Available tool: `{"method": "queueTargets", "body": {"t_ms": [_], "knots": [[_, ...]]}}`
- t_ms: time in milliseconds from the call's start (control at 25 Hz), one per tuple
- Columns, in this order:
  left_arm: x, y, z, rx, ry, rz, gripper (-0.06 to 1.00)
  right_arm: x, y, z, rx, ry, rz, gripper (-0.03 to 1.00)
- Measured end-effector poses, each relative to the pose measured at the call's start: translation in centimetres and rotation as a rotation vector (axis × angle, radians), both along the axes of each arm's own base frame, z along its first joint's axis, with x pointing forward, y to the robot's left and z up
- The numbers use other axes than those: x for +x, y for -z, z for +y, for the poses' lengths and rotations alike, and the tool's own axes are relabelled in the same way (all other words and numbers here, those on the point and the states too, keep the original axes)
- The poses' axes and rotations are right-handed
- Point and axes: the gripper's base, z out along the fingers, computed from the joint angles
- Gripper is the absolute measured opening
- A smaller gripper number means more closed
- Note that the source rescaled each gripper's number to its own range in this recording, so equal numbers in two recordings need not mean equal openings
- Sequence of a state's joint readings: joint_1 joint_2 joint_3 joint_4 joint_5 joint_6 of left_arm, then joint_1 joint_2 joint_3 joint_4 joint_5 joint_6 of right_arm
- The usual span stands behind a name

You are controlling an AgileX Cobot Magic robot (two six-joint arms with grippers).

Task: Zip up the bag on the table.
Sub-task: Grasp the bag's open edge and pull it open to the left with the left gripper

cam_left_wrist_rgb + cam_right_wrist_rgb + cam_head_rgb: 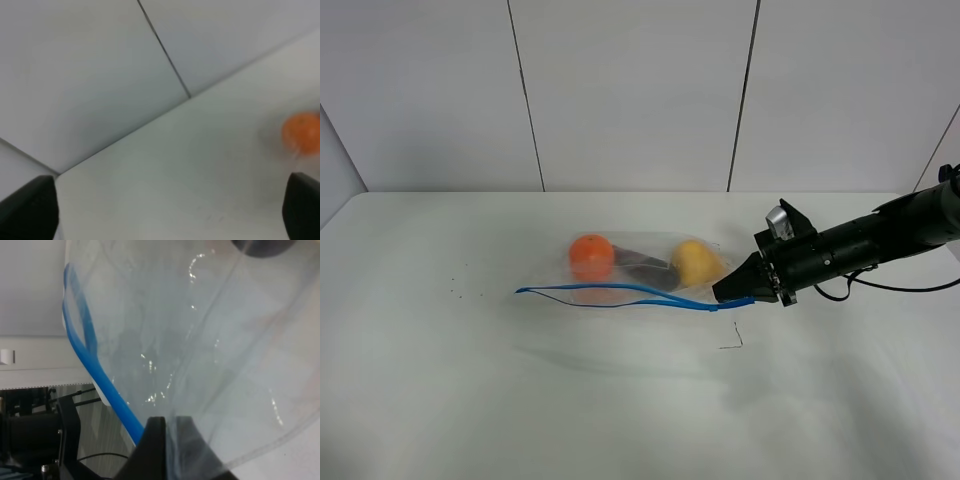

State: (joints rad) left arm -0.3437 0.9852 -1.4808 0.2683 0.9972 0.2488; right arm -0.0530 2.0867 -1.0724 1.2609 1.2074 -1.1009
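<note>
The clear crinkly bag [642, 272] lies on the white table [440, 380], its blue zipper strip [620, 291] running along the near edge and gaping at the left end. An orange fruit [591, 256], a dark item [645, 268] and a yellow fruit [697, 262] show through it. My right gripper [725, 292] is shut on the bag's right end at the zipper strip; close up, its jaws [167, 427] pinch the blue strip [95, 365] and film [210, 340]. My left gripper [167, 210] is open, far from the bag, with the orange fruit [301, 131] blurred in the distance.
White wall panels with dark seams [525, 100] rise behind the table's far edge. A small dark mark [732, 340] lies on the table near the bag's right end, and faint specks [460, 285] lie to its left. The left arm stays outside the exterior high view.
</note>
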Motion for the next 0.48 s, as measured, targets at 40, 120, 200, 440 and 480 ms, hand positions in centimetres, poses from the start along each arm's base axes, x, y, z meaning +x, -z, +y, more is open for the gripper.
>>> {"method": "queueTargets", "body": {"t_ms": [40, 120, 200, 440, 480], "knots": [[0.5, 0.3, -0.6, 0.038, 0.012, 0.013, 1.0, 0.0, 0.0, 0.0, 0.0, 0.0, 0.0, 0.0], [1.5, 1.0, -2.3, 0.147, 0.047, 0.033, 1.0, 0.0, 0.0, 0.0, 0.0, 0.0, 0.0, 0.0], [2.2, 2.0, -4.7, 0.287, 0.094, 0.034, 1.0, 0.0, 0.0, 0.0, 0.0, 0.0, 0.0, 0.0], [2.7, 7.0, -13.7, 0.606, 0.212, -0.071, 1.0, 0.0, 0.0, 0.0, 0.0, 0.001, 0.001, 0.0], [2.5, 8.3, -15.3, 0.623, 0.234, -0.084, 1.0, 0.0, 0.0, 0.0, 0.0, 0.001, 0.002, 0.0]]}}
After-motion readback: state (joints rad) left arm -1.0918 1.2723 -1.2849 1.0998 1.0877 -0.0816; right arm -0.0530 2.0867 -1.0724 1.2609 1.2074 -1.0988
